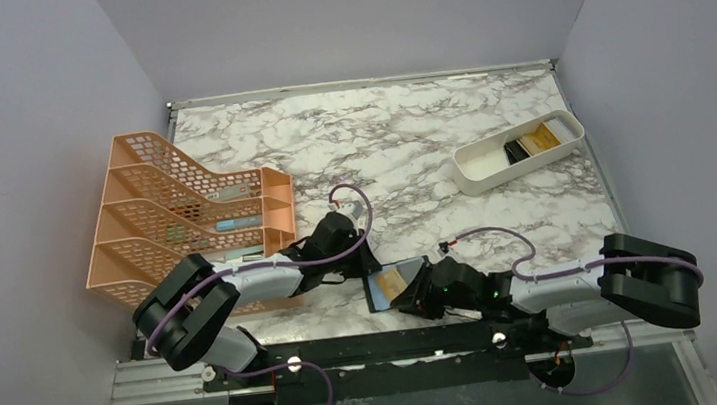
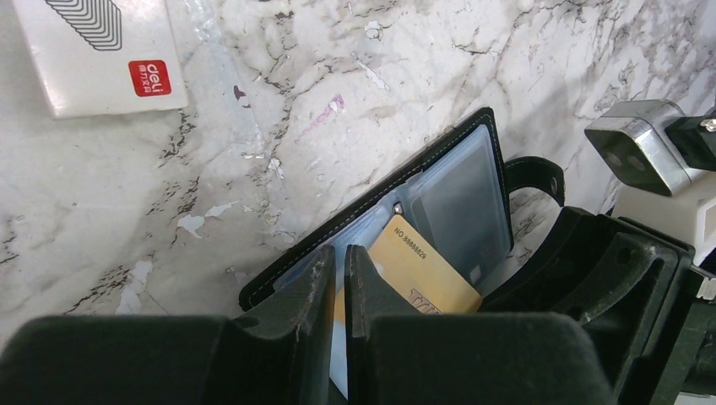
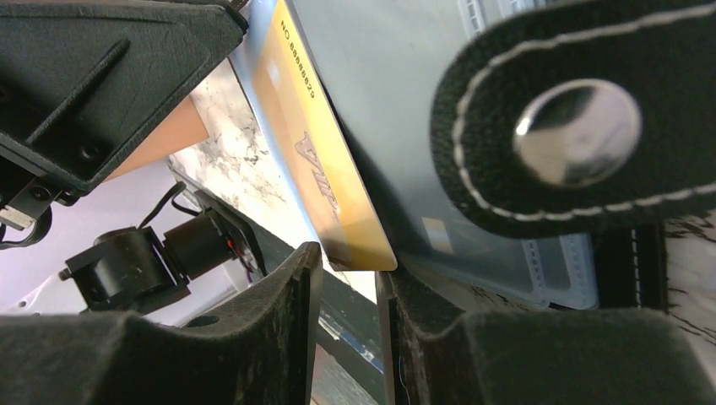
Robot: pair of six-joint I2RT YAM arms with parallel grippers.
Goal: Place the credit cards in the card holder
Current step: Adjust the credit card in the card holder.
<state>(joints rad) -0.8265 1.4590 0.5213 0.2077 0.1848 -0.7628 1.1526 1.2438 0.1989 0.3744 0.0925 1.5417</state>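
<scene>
While the card holder (image 2: pixel 456 194) is spread open on the marble table (image 1: pixel 378 140) just ahead of the arm bases, a yellow-gold card (image 2: pixel 418 266) sits partway in one of its clear sleeves. The left gripper (image 2: pixel 339 253) is pinched nearly closed on the holder's far edge. The right gripper (image 3: pixel 348 266) has the card's corner between its fingertips, but I cannot tell whether it clamps it. Well apart, the white tray (image 1: pixel 476 165) holds a black card (image 1: pixel 516 151) and a second gold card (image 1: pixel 544 138).
</scene>
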